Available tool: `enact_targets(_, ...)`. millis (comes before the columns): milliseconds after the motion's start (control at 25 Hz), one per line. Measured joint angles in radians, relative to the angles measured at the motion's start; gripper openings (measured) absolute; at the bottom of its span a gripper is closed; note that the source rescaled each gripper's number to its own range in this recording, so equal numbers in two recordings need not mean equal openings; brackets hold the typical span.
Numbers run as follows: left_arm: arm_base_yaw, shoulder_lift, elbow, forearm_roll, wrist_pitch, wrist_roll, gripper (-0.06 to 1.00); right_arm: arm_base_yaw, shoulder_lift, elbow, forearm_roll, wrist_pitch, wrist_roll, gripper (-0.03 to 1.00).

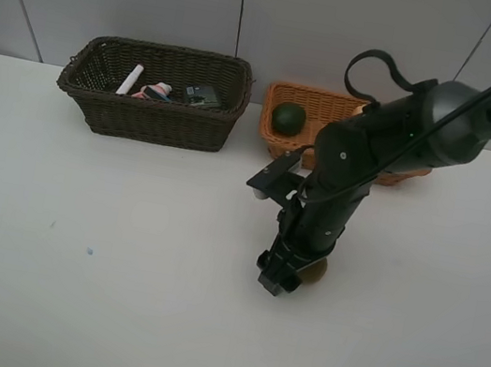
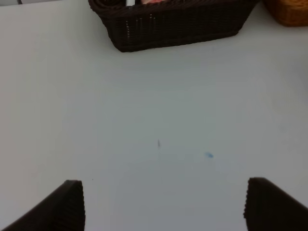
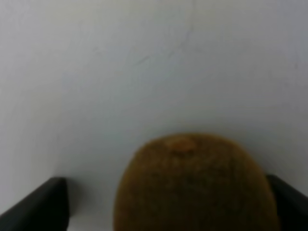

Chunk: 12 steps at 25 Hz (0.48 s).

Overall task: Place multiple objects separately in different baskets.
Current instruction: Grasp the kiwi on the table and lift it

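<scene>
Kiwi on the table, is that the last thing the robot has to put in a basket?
It looks that way. The dark basket already holds the marker, pink bottle and a dark bottle. The orange basket has a green fruit; the arm hides the rest of it. The right gripper is open around the kiwi, not yet lifted. Nothing else lies loose on the table.

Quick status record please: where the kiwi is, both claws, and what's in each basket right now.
kiwi: on the table, between the right claw's open fingers
right claw: open, low around the kiwi, not closed on it
left claw: open over bare table
dark basket: marker, pink bottle and a dark item inside
orange basket: green fruit visible; the rest hidden by the arm
</scene>
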Motion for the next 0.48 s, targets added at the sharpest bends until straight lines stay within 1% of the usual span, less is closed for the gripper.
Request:
enact_targets(40,0.0,0.0,0.0,0.0,0.0,0.0,0.8,0.0,0.0,-0.001,0.001,0.001,0.0,0.97)
enact_targets(80,0.0,0.0,0.0,0.0,0.0,0.0,0.8,0.0,0.001,-0.002,0.002,0.005,0.0,0.9)
enact_targets(120,0.0,0.0,0.0,0.0,0.0,0.0,0.8,0.0,0.002,-0.003,0.004,0.007,0.0,0.76)
enact_targets(160,0.0,0.0,0.0,0.0,0.0,0.0,0.8,0.001,0.003,-0.003,0.004,0.008,0.0,0.55)
enact_targets(200,0.0,0.0,0.0,0.0,0.0,0.0,0.8,0.001,0.003,-0.003,0.004,0.011,0.0,0.26)
enact_targets(240,0.0,0.0,0.0,0.0,0.0,0.0,0.8,0.001,0.003,-0.003,0.004,0.016,0.0,0.0)
enact_targets(280,0.0,0.0,0.0,0.0,0.0,0.0,0.8,0.001,0.003,-0.004,0.004,0.016,0.0,0.02)
enact_targets(480,0.0,0.0,0.0,0.0,0.0,0.0,0.8,0.001,0.002,-0.007,0.004,0.026,0.0,0.02)
